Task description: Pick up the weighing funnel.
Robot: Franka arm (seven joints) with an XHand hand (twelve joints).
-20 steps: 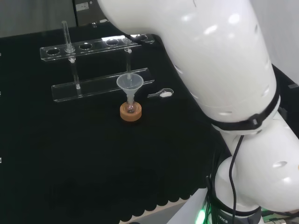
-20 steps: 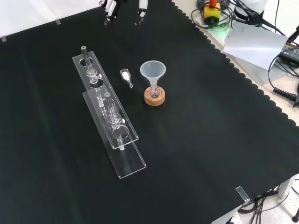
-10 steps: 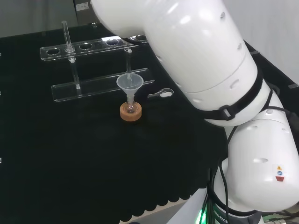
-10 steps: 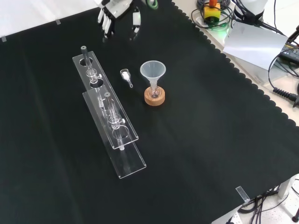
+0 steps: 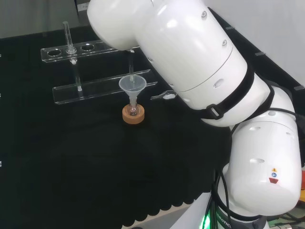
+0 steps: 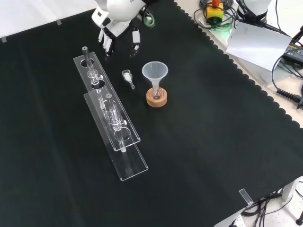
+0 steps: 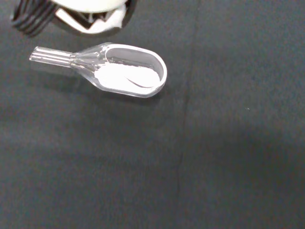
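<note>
closer now, my hand (image 6: 117, 27) hovers released near the weighing funnel (image 6: 127, 76), ungrasped on the desk (image 6: 203, 142); lifting remains.

You're looking at plain black cloth (image 6: 199, 142) with a scalloped edge. The weighing funnel (image 7: 124, 71) is clear, with white powder inside. The funnel (image 6: 155, 72) is a cloudy, translucent white, and its cork ring (image 6: 156, 98) is tan-brown. The rack (image 6: 111, 123) is colourless and see-through. The hand (image 6: 116, 26) is white with black patches on the fingers. The arm (image 5: 200, 62) is glossy white, banded with a black strap.
</note>
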